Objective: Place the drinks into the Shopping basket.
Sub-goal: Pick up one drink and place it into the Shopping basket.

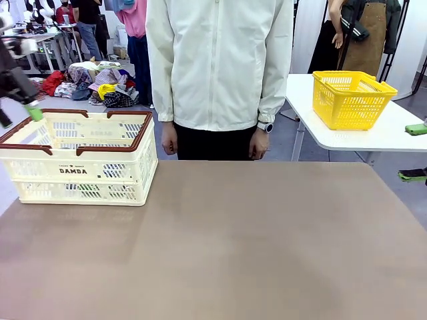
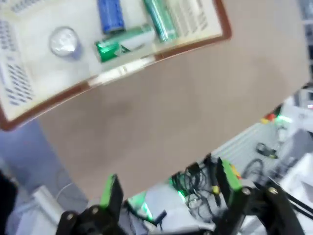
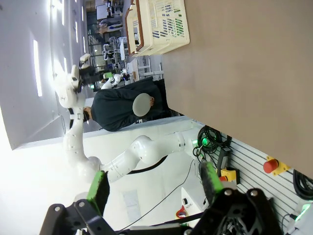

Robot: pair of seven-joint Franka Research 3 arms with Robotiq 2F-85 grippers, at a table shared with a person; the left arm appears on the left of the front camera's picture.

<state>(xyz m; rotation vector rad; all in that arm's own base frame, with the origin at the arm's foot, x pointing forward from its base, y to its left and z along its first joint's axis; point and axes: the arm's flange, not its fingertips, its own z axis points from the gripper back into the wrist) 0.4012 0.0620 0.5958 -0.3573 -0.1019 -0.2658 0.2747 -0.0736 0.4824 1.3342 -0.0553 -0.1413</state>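
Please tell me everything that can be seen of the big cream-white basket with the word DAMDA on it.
The Shopping basket is a large cream-white box of slotted plastic, as it looks, with a dark red-brown rim and folded handles. "DAMDA" is printed on its near side. It stands upright on the brown table, at the robot's left, far side. In the left wrist view, cans lie inside it: two green cans on their sides, a blue can beside them, and one can end-on showing its silver top. No gripper touches it.

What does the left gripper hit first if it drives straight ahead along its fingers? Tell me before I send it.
Probably bare table. The left gripper stands open and empty, aimed at the brown tabletop just outside the Shopping basket rim; the drinks inside lie off that line. Depth is hard to judge.
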